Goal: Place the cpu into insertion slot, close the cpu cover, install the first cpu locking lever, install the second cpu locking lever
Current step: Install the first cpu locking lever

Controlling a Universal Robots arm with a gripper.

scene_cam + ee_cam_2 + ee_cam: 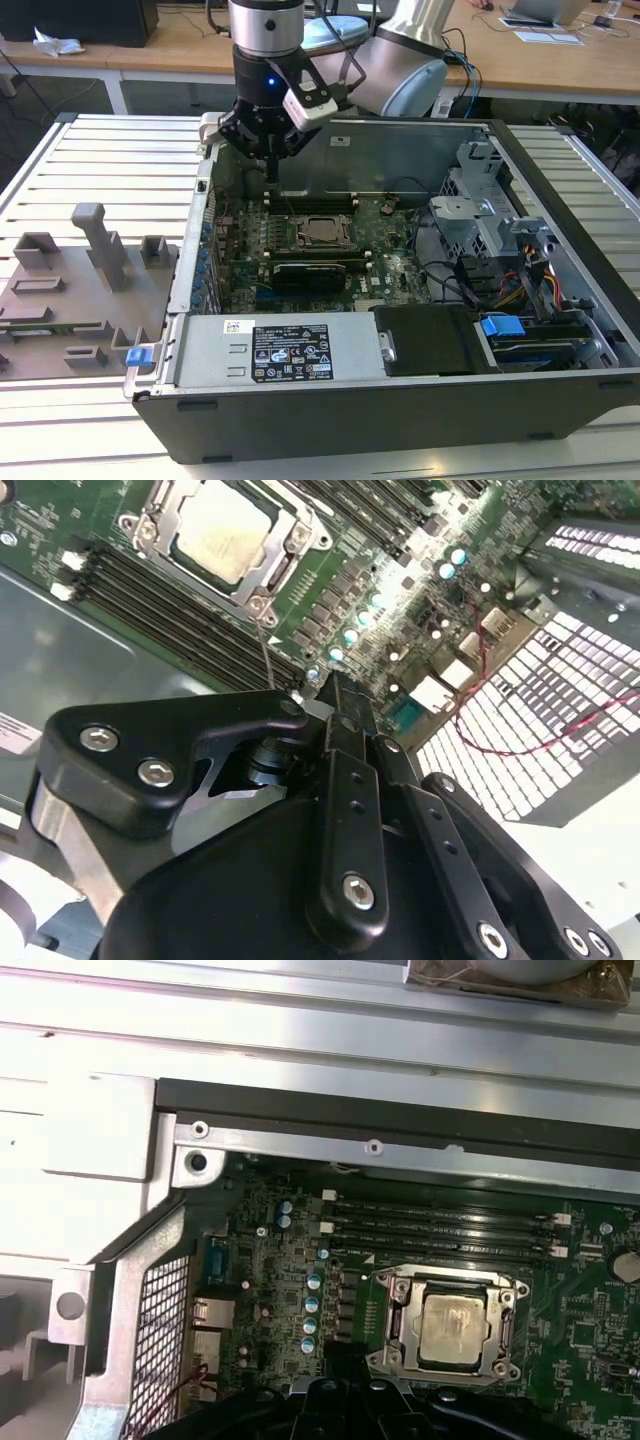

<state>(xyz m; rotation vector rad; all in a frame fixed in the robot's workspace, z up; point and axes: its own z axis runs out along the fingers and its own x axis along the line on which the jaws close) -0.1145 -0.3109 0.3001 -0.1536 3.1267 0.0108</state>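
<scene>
Seating looks done: your dull silver square cpu fills the silver-rimmed insertion slot, thin silver frame cover seemingly down; black gripper jaws closed, empty.

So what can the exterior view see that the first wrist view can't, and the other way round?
Exterior view: the silver power box and the silver-blue robot arm. First wrist view: the black mesh vent panel with a thin red wire. Both: the silver-grey square cpu sitting in its metal-rimmed insertion slot, the long black memory slots and the green circuit board.
</scene>
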